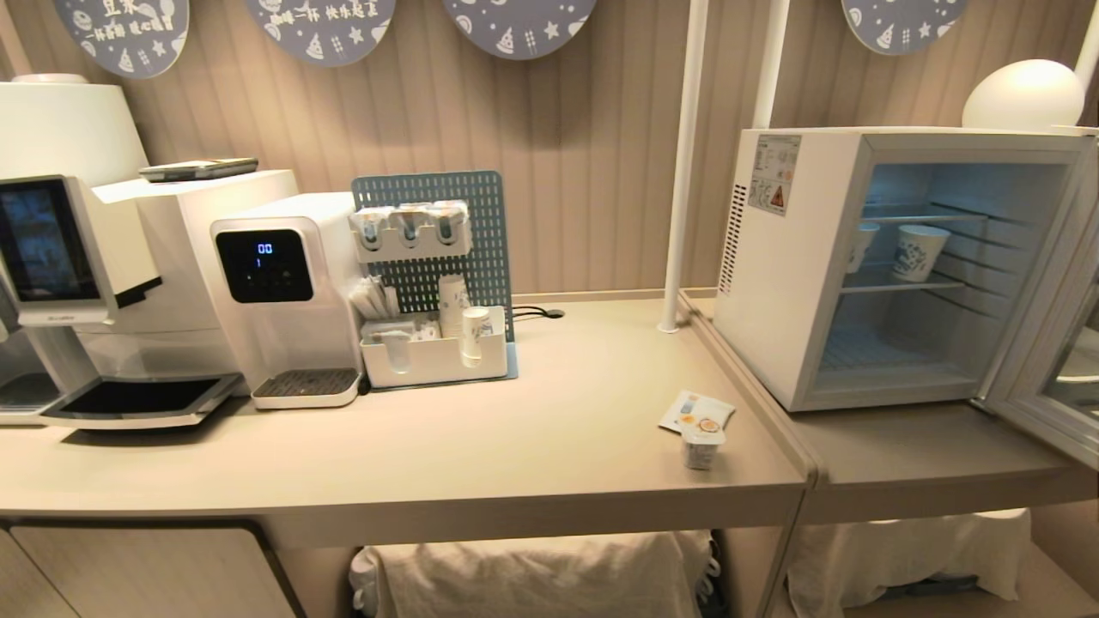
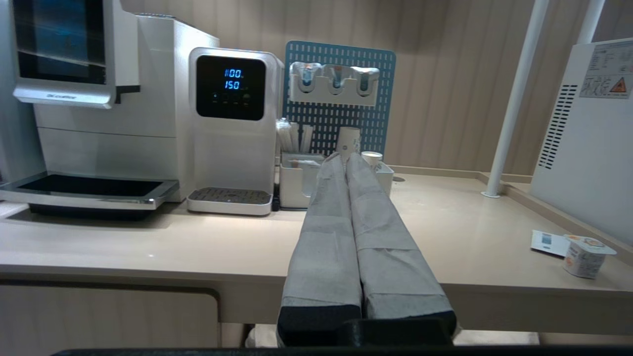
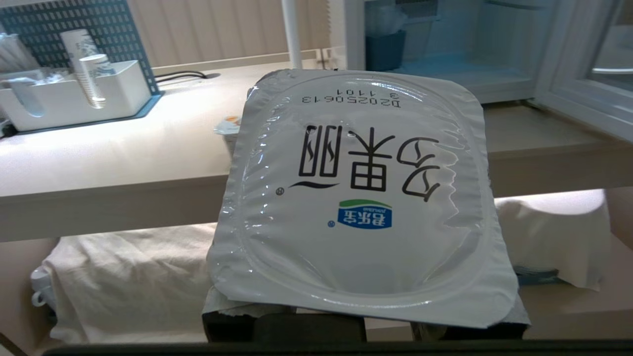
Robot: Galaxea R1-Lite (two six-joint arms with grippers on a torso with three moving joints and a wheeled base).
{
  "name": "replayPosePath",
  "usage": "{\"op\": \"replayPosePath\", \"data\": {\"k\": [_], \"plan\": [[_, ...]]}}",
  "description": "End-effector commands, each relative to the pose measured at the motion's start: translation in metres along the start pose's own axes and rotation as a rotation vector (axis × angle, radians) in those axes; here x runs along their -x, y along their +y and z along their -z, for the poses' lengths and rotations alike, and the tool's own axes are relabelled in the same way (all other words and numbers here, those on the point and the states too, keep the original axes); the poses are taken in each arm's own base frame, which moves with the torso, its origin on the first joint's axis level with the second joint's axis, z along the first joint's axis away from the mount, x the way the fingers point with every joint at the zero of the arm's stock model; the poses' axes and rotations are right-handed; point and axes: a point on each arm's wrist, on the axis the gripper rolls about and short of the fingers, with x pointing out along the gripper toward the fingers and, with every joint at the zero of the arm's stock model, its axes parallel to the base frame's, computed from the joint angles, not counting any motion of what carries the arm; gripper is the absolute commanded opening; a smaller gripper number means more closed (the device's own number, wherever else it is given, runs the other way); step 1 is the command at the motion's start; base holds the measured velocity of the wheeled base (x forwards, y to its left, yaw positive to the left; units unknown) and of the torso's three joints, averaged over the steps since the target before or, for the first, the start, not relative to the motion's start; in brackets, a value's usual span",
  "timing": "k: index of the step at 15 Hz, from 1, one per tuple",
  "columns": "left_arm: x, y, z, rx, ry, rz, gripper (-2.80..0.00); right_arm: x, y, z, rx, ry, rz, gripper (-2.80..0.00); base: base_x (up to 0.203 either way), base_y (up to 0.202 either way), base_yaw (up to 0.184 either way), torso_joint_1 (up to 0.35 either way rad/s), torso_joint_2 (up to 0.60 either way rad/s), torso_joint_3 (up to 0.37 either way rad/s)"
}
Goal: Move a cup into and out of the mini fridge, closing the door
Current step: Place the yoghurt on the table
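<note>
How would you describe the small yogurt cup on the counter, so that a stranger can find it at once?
Start at the white mini fridge on the right, whose door stands open. On the beige counter left of it, near the front edge, stands a small yogurt cup with an orange-printed lid, against a flat white packet. Unlike the tall paper cups in the white organiser at the back, it is squat, sealed and alone.

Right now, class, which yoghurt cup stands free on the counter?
The yoghurt cup beside the leaflet, left of the mini fridge; the second cup sits in the right gripper.
</note>
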Motion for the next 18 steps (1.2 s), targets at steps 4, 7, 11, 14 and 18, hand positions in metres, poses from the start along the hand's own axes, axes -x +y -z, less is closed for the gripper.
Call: {"op": "replayPosePath", "data": {"k": [4, 7, 11, 14, 18], "plan": [[-0.0004, 0.0012, 0.0114, 0.000, 0.037, -0.005, -2.80, -0.0003, 0.0000, 0.0003, 0.000, 0.004, 0.000, -2.80, 0.000, 0.191, 0.001, 0.005, 0.00, 0.002], [-0.0004, 0.0012, 0.0114, 0.003, 0.037, -0.005, -2.80, -0.0003, 0.0000, 0.0003, 0.000, 0.004, 0.000, -2.80, 0.000, 0.197, 0.000, 0.001, 0.01, 0.002], [-0.0004, 0.0012, 0.0113, 0.003, 0.036, -0.006, -2.80, -0.0003, 0.0000, 0.0003, 0.000, 0.004, 0.000, -2.80, 0.000, 0.191, -0.002, 0.004, 0.00, 0.002], [-0.0004, 0.0012, 0.0113, 0.003, 0.036, -0.006, -2.80, -0.0003, 0.0000, 0.0003, 0.000, 0.004, 0.000, -2.80, 0.000, 0.193, 0.000, 0.003, 0.00, 0.003], [-0.0004, 0.0012, 0.0113, 0.005, 0.036, -0.006, -2.80, -0.0003, 0.0000, 0.0003, 0.000, 0.004, 0.000, -2.80, 0.000, 0.191, 0.000, 0.003, 0.00, 0.003]]}}
